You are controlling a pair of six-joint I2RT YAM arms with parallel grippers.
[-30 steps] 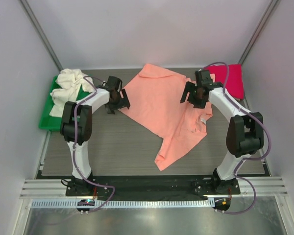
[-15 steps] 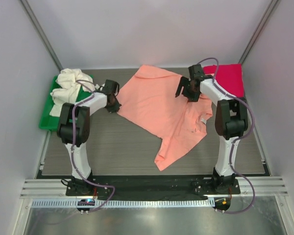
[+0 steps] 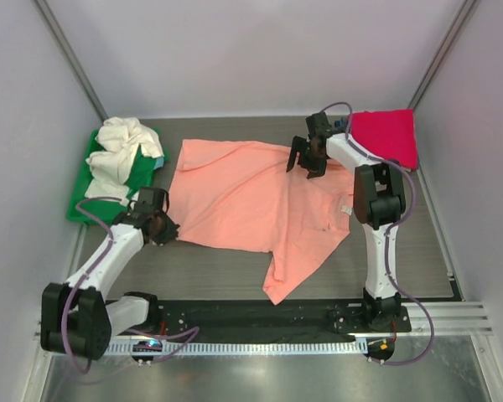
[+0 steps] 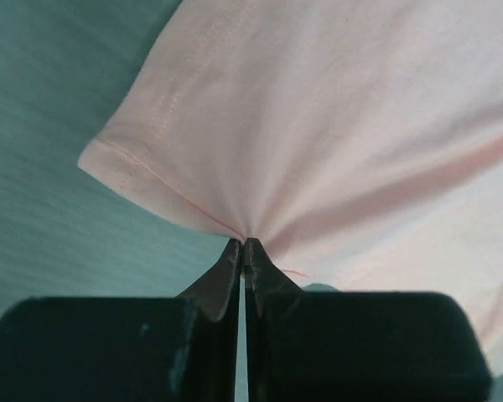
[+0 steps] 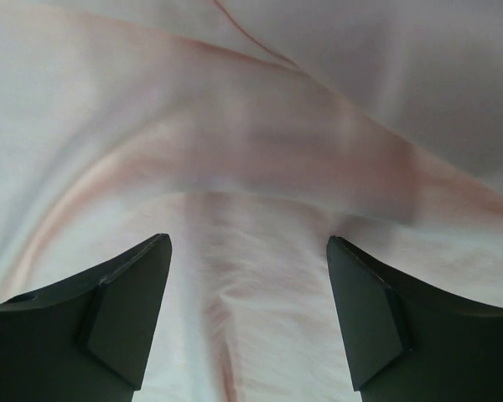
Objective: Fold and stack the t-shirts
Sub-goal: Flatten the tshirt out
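Observation:
A salmon-pink t-shirt (image 3: 251, 197) lies spread across the middle of the table. My left gripper (image 3: 162, 227) is shut on its near-left edge; in the left wrist view the pink cloth (image 4: 318, 126) bunches into the closed tips of the gripper (image 4: 243, 247). My right gripper (image 3: 305, 159) is open over the shirt's far right part, and in the right wrist view that gripper (image 5: 250, 276) has pink fabric (image 5: 260, 151) below its spread fingers without gripping it. A cream-white t-shirt (image 3: 124, 146) is heaped at the far left. A magenta-red t-shirt (image 3: 386, 136) lies folded at the far right.
A flat green tray (image 3: 84, 205) sits under the cream-white shirt at the left edge. Grey walls close in on both sides and at the back. A metal rail runs along the near edge by the arm bases.
My left gripper shut on the pink shirt's edge and pulled it toward the near left, spreading the shirt wider. My right gripper moved farther back and left over the shirt, staying open.

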